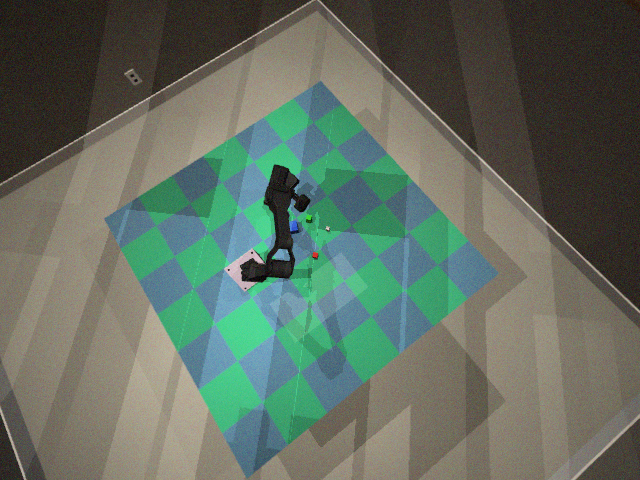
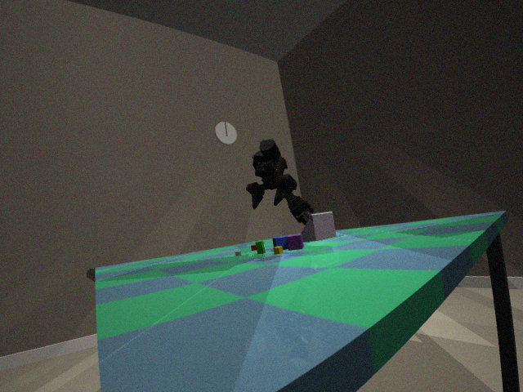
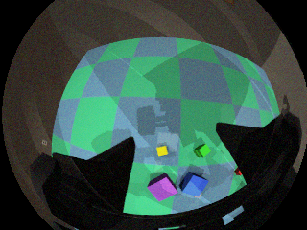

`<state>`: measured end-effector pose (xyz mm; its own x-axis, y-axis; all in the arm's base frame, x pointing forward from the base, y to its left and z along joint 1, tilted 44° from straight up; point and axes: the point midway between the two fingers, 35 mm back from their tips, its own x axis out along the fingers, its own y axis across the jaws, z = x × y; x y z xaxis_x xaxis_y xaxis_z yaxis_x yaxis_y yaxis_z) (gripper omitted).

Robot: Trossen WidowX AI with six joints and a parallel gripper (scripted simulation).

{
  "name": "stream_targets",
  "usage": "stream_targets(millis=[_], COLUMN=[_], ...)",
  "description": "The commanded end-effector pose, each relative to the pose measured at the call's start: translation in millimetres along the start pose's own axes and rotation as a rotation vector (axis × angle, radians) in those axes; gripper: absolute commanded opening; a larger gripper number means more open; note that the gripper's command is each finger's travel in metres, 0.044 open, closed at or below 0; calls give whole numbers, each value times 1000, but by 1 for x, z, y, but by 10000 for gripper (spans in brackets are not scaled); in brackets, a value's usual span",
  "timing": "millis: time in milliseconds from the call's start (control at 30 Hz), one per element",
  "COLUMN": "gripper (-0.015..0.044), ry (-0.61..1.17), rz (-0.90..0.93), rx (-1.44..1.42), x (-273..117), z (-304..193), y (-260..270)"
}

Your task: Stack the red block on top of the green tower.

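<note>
The red block (image 1: 315, 255) (image 2: 253, 247) (image 3: 238, 172) sits on the checkered table, apart from the green tower; in the wrist view the right finger partly covers it. The green tower (image 1: 309, 219) (image 2: 260, 247) (image 3: 202, 150) stands upright, a small narrow stack. My gripper (image 2: 265, 206) (image 3: 178, 134) is open and empty, high above the table. In the wrist view the tower lies between the spread fingers, nearer the right one. In the top view the arm hides part of the gripper.
A blue block (image 1: 294, 227) (image 2: 279, 242) (image 3: 194, 184) and a purple block (image 2: 295, 242) (image 3: 162, 187) sit near the tower. A small yellow block (image 2: 278, 250) (image 3: 162, 150) is also close by. A small whitish block (image 1: 327, 228) (image 2: 238, 253) lies on the tower's other side.
</note>
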<state>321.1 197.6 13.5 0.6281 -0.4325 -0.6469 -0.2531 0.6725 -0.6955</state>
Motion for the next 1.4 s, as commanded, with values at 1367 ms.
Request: stream_targets(millis=[1367], gripper=[440], ry=[590], rz=[171], rx=[-495], x=[27], z=[-168], y=[-207])
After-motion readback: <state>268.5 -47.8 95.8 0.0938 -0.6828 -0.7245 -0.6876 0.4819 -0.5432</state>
